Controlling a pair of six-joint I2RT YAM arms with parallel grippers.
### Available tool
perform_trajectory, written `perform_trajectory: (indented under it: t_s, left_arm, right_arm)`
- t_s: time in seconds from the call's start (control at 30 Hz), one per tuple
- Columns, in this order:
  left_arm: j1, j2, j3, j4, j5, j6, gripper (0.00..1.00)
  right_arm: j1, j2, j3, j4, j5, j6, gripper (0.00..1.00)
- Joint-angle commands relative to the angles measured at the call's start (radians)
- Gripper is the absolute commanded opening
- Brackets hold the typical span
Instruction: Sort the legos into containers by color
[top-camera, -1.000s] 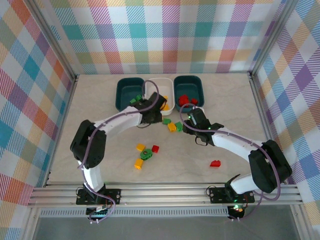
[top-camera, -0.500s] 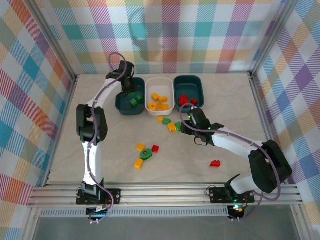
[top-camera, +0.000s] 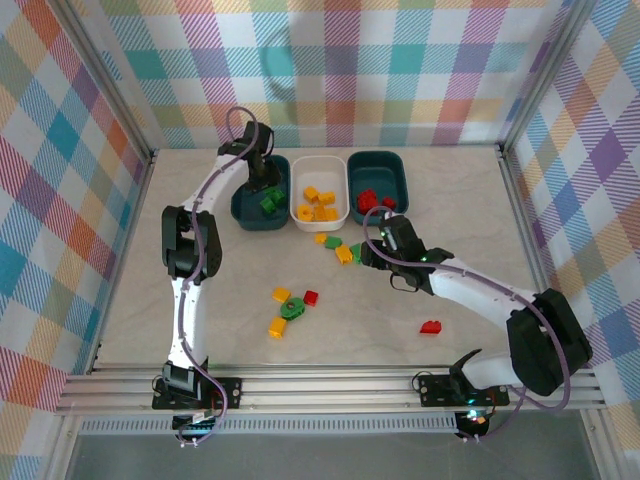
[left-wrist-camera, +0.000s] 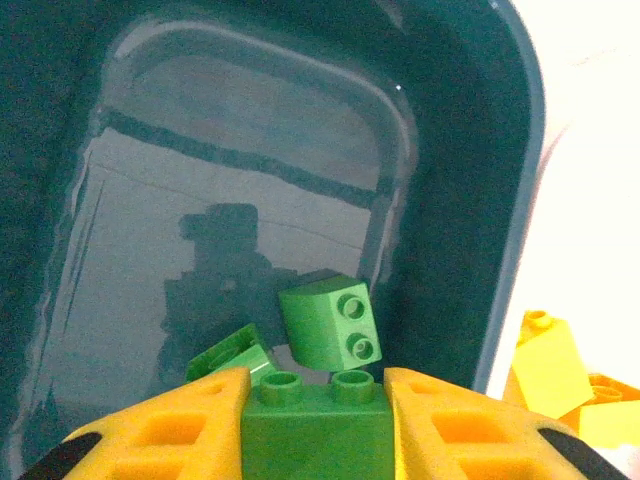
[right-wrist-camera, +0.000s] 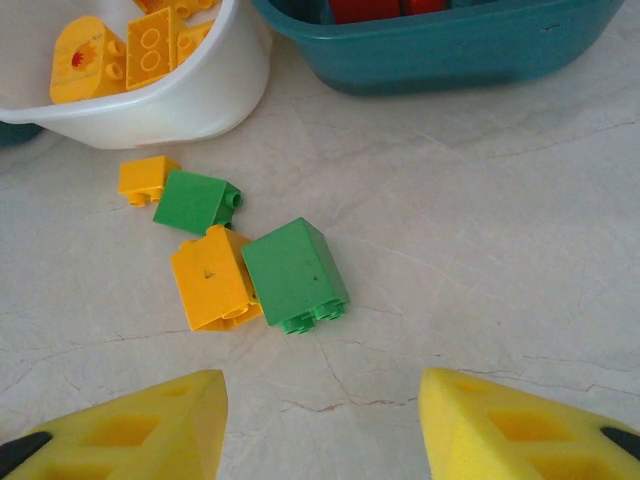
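Observation:
My left gripper (left-wrist-camera: 315, 425) hangs over the left dark teal tub (top-camera: 243, 200), shut on a green lego (left-wrist-camera: 315, 432) whose studs are visible to the camera. Two more green legos (left-wrist-camera: 330, 322) lie on that tub's floor just beyond it. The white tub (top-camera: 320, 161) holds several yellow legos (top-camera: 318, 205), and the right teal tub (top-camera: 378, 158) holds red ones (top-camera: 370, 199). My right gripper (right-wrist-camera: 320, 400) stands open above the table, just short of a green lego (right-wrist-camera: 293, 272) that touches a yellow one (right-wrist-camera: 212, 278).
Behind that pair lie another green lego (right-wrist-camera: 195, 201) and a small yellow one (right-wrist-camera: 146, 178). A loose cluster of yellow, green and red legos (top-camera: 291, 308) sits mid-table, and a lone red lego (top-camera: 431, 326) lies at the right. Checkered walls enclose the table.
My left arm swung from just below the tubs up over the left teal tub, carrying the green lego. My right gripper barely shifted.

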Motion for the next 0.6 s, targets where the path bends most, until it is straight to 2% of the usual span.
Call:
perform_trajectory:
  t_s: [0.0,0.07,0.13,0.2,0.33,0.47,0.57]
  left_arm:
    - [0.004,-0.001,-0.046,-0.008,0.005,0.004,0.35]
    - [0.004,-0.005,-0.056,-0.009,0.007,0.005,0.36]
    - [0.004,-0.014,-0.064,-0.005,0.012,0.009,0.41]
    - [0.004,-0.027,-0.064,-0.009,0.009,0.016,0.58]
    - [0.004,-0.09,-0.084,0.004,0.032,0.031,0.73]
    - [0.004,-0.253,-0.183,0.061,0.031,0.018,0.79]
    - [0.004,-0.446,-0.368,0.137,-0.034,-0.046,0.85]
  right_arm:
    - [-0.003,-0.024,-0.012,0.024,-0.015,0.004,0.54]
    - [0.006,-0.021,-0.008,0.028,-0.025,-0.007,0.56]
    - [0.042,-0.013,0.012,0.004,-0.004,-0.018,0.56]
    - [0.107,-0.005,0.036,-0.008,0.012,-0.03,0.59]
    - [0.231,0.046,0.123,-0.091,-0.004,-0.03,0.64]
    - [0.386,0.122,0.195,-0.222,0.035,0.141,0.7]
    - [0.477,0.188,0.209,-0.205,-0.035,0.287,0.74]
